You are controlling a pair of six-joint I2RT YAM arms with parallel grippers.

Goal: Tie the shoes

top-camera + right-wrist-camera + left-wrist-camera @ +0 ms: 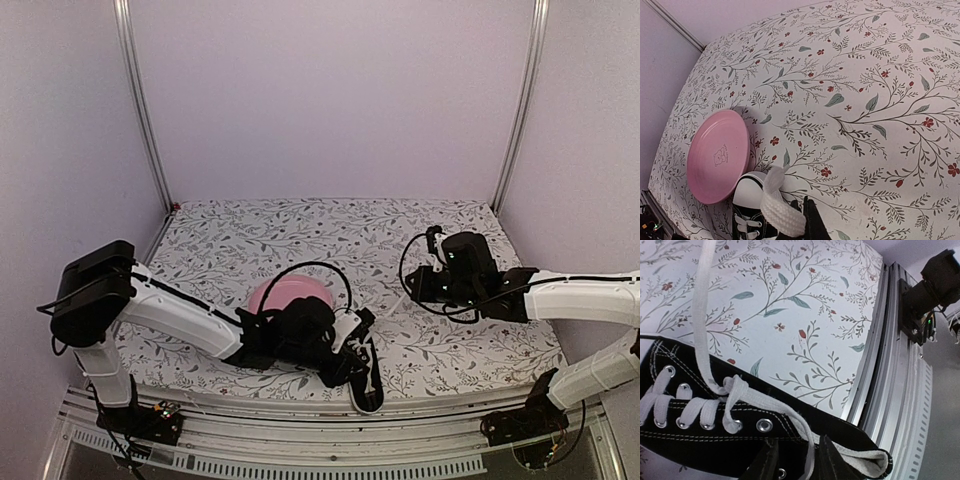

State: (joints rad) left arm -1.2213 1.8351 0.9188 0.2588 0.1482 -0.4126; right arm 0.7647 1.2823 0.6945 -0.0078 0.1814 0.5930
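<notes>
At the near edge of the floral tablecloth lies one black sneaker, its heel toward the metal rail and its white toe cap pointing away, just beside the one pink plate; two white lace ends show. Two arms work here. The left arm runs from its base in a long, low line to the middle of the table and bends down over the sneaker, hiding the shoe's front half and the near part of the plate in the top view; the left gripper hangs close above the upper eyelets, its fingers narrowly apart, with the slack lace end running down between them; whether either finger presses it cannot be told. The right arm comes in from the right with its forearm level and its wrist turned toward the sneaker; the right gripper hovers over the cloth, apart from the shoe, clamped on the straight lace end, which is drawn from the top eyelets up and away across the cloth. One black cable loops above each wrist; two metal uprights stand at the back corners against plain pale walls.
</notes>
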